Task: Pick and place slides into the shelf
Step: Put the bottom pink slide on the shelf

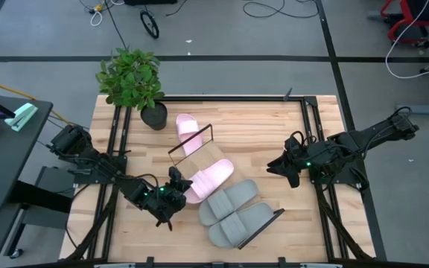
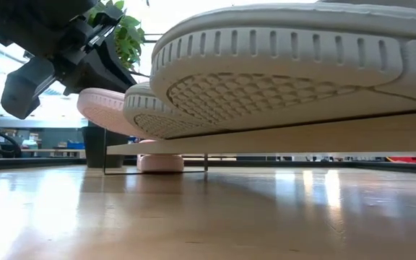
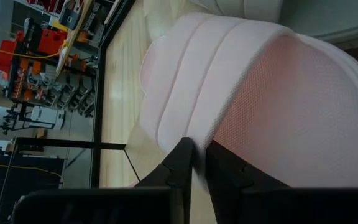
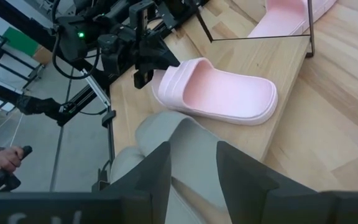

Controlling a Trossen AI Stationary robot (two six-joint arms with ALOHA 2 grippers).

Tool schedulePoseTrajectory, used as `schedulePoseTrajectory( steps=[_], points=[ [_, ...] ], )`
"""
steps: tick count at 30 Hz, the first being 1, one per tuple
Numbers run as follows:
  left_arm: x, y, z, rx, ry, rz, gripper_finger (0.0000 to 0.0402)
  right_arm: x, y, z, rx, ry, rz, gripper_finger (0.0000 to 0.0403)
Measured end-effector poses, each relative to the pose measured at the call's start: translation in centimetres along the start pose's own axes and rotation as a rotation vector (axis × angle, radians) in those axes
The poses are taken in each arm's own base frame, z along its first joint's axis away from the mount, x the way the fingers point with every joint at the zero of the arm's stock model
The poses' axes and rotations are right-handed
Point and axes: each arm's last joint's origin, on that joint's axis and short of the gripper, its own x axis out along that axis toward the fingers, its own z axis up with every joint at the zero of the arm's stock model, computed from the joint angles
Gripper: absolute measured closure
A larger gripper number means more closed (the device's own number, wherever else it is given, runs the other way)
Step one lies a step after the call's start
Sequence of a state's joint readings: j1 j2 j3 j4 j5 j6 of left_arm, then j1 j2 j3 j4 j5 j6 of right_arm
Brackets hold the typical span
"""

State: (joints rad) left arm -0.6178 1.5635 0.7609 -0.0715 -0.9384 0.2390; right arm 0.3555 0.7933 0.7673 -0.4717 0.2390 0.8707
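Observation:
One pale pink slide lies crosswise on the light-wood shelf, and its strap end overhangs the shelf's near-left edge. My left gripper is shut on that end. Two grey slides lie side by side on the shelf next to it. The second pink slide rests sole-down on the table at the shelf's far end, by the wire frame. My right gripper hovers mostly shut to the right of the shelf, touching nothing; its wrist view shows its fingers above a grey slide. My left gripper pinches the pink slide's ribbed strap at its edge between the two fingers. It comes level from the table's near-left side, along the slide. The slide's sole lies on the shelf board, with the held end past the board's edge.
A potted plant stands at the table's far-left corner. Dark frame rails run along the table's left and right sides. Bare tabletop shows between the shelf and the right arm. In the right wrist view a person's hand shows beyond the table.

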Motion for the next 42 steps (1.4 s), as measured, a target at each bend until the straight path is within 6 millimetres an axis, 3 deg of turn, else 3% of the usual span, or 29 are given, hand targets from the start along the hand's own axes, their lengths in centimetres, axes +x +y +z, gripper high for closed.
schedulePoseTrajectory(
  steps=[17, 42],
  points=[
    [-0.01, -0.18, -0.63, 0.048, 0.043, -0.020, 0.0305, 0.00, 0.00, 0.00, -0.002, 0.000, 0.000, 0.0270],
    [-0.07, -0.06, 0.10, 0.031, -0.006, -0.001, 0.0301, 0.00, 0.00, 0.00, -0.017, 0.000, 0.000, 0.0270]
  ],
)
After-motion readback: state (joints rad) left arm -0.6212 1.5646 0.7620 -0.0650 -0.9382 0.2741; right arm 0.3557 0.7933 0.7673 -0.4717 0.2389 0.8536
